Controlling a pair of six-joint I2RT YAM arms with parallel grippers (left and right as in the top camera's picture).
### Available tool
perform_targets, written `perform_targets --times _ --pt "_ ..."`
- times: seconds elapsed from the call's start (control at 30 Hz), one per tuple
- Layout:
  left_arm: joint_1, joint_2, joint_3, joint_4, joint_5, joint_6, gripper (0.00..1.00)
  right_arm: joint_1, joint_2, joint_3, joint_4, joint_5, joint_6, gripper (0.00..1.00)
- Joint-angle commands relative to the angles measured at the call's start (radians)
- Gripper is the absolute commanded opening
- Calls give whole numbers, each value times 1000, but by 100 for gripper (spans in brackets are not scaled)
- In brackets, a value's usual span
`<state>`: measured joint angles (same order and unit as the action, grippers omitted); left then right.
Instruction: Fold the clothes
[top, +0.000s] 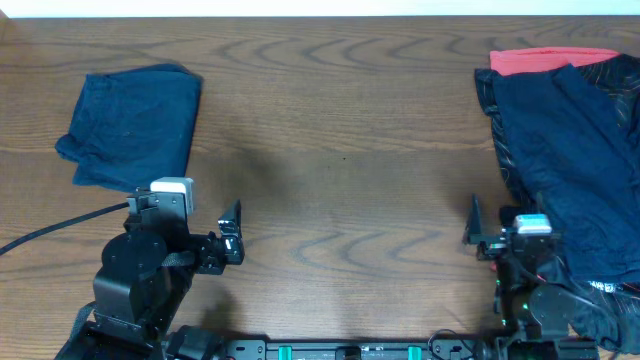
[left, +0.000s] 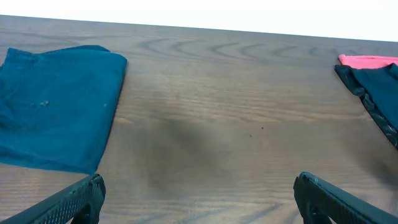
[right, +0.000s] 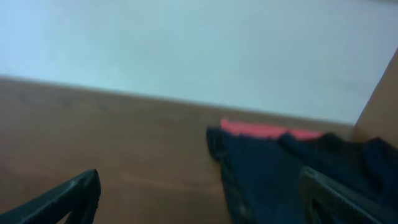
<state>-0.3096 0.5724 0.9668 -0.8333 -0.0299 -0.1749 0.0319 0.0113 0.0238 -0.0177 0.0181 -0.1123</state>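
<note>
Folded navy shorts (top: 135, 125) lie at the far left of the table; they also show in the left wrist view (left: 56, 106). A pile of clothes (top: 570, 150) sits at the right: dark navy fabric on top, a red garment (top: 545, 60) at the back and black fabric (top: 490, 100) at its edge. The pile also shows in the right wrist view (right: 273, 168). My left gripper (top: 232, 232) is open and empty, near the front, right of the folded shorts. My right gripper (top: 485, 228) is open and empty, just left of the pile's front edge.
The wooden table (top: 340, 150) spans the view, with a white wall along its far edge. A black cable (top: 60, 225) runs from the left arm's wrist toward the left edge.
</note>
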Motion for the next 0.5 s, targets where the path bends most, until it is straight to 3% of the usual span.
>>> perform_targets --times 0.0,0.47 --pt "-2 -3 -1 0 -5 13 98 -6 -6 -18 -46 -10 -19 99" --pt "-2 -3 -1 0 -5 13 98 -6 -5 -18 -55 -10 -19 99"
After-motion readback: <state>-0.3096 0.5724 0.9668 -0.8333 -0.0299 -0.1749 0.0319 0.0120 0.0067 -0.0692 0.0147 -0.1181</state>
